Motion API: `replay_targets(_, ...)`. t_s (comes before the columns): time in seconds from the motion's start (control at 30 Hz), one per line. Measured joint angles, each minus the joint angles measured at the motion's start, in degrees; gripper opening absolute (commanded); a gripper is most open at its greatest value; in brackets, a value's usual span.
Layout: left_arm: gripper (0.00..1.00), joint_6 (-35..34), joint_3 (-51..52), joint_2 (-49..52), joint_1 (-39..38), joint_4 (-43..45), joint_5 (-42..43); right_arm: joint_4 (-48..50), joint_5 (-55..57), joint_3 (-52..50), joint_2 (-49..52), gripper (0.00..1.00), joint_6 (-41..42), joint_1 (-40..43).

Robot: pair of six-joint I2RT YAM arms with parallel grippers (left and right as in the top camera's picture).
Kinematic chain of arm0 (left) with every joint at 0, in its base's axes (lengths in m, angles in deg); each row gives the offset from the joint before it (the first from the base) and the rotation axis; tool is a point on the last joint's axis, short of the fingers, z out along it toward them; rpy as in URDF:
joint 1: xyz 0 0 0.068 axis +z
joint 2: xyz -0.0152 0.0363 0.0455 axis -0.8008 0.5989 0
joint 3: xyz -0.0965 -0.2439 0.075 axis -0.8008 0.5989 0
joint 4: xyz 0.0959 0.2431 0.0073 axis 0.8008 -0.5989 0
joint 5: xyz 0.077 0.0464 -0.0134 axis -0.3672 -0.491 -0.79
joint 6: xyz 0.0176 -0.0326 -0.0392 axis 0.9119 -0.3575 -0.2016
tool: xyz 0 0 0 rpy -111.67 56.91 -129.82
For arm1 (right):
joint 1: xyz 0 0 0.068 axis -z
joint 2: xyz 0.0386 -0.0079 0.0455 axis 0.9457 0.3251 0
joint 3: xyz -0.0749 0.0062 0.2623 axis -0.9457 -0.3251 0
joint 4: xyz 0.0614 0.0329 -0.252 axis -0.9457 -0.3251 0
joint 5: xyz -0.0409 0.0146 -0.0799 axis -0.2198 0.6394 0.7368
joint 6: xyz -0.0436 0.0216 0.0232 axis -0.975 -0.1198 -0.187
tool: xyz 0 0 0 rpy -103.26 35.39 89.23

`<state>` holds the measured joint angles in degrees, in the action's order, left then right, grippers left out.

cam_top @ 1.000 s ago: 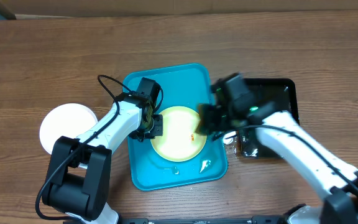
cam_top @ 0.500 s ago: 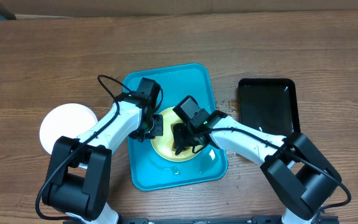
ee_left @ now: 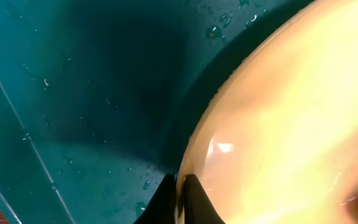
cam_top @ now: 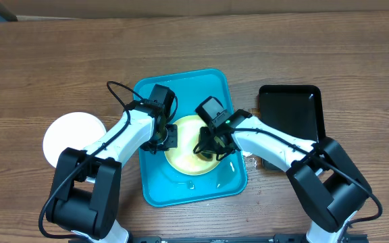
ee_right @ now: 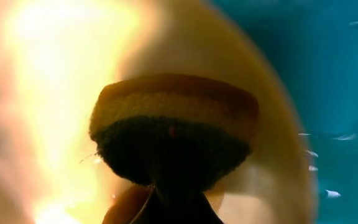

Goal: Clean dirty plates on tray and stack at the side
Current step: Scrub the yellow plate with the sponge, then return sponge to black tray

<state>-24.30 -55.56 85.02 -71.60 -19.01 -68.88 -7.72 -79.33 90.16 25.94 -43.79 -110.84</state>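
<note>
Fingers (ee_left: 197, 204) of the left gripper (ee_left: 180, 194) are pressed together on the left rim of the pale, green-tinted plate (ee_left: 278, 124), pinching its edge between them. The right gripper (ee_right: 174, 194) is clamped on a sponge (ee_right: 174, 134), yellow on one layer and dark on the other, which sits against the plate's face near its middle. The plate lies inside the turquoise tray (cam_top: 181, 88), toward the near half, with water droplets (ee_left: 216, 31) on the tray floor beside it. Both arms reach in over the tray from either side. A white plate (cam_top: 73, 138) rests on the wooden table (cam_top: 46, 67) left of the tray, and a black tray (cam_top: 290, 111) lies to its right.
</note>
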Motion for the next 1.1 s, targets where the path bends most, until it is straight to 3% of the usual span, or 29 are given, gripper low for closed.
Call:
replay_targets(0.4,0.04,0.02,0.00,0.00,-1.25,0.48,3.13,-17.09,10.27,6.14,2.12,0.04,1.01,0.44)
replay_targets(0.73,0.04,0.04,0.00,0.00,-1.22,0.35,3.21,-21.75,14.47,8.37,-0.13,0.04,1.03,0.66)
replay_targets(0.9,0.04,0.22,0.00,0.00,-0.31,-0.22,0.52,-24.04,17.44,8.35,-6.21,0.04,0.74,6.21)
replay_targets(1.1,0.04,0.22,0.00,0.00,-0.26,-0.22,-0.20,-24.28,13.77,8.35,-15.69,0.06,-5.18,16.20)
